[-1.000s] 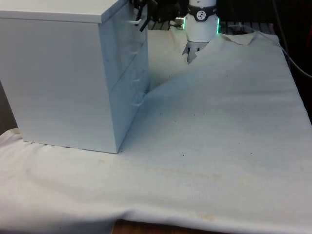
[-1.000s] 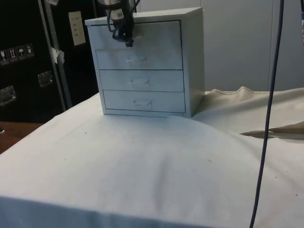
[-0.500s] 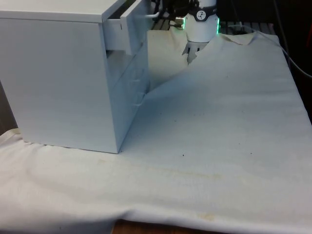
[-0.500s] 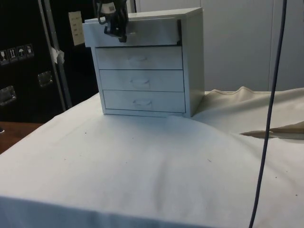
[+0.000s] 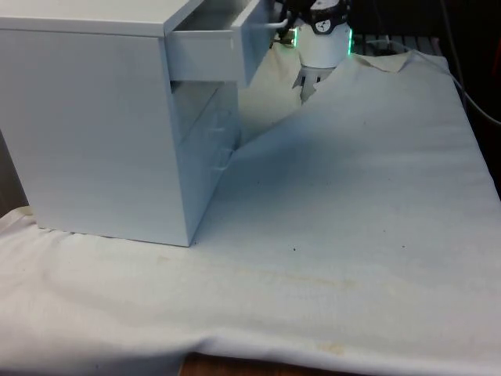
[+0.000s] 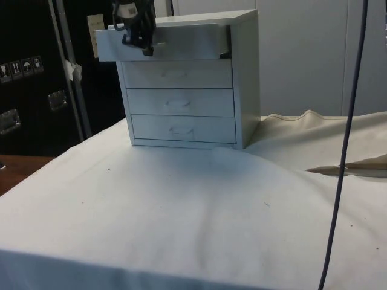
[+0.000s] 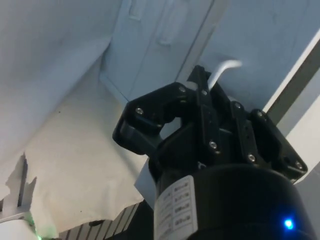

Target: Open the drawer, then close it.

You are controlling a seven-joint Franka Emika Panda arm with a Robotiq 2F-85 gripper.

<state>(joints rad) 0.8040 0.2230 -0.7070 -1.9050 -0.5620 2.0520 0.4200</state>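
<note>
At the top of the chest of drawers (image 6: 187, 78), my end effector (image 6: 138, 37) is clamped on the handle (image 7: 223, 70) of the top drawer (image 6: 160, 43), a curved white bar whose end shows past my black fingers (image 7: 150, 117) in the wrist view. That drawer stands pulled out from the chest, its front panel well forward of the three drawers below it; in the front view it juts out toward the front view's right, with its side wall (image 5: 202, 56) bared and a shadowed gap beneath it. The three lower drawers (image 6: 179, 101) sit flush and shut, each with a small handle at its middle. The chest stands on the table (image 5: 352, 204), on a white cloth that is rumpled near the edges, at the front view's left with its plain side turned toward that camera. A dark cable (image 6: 344, 151) hangs down at the side view's right.
</note>
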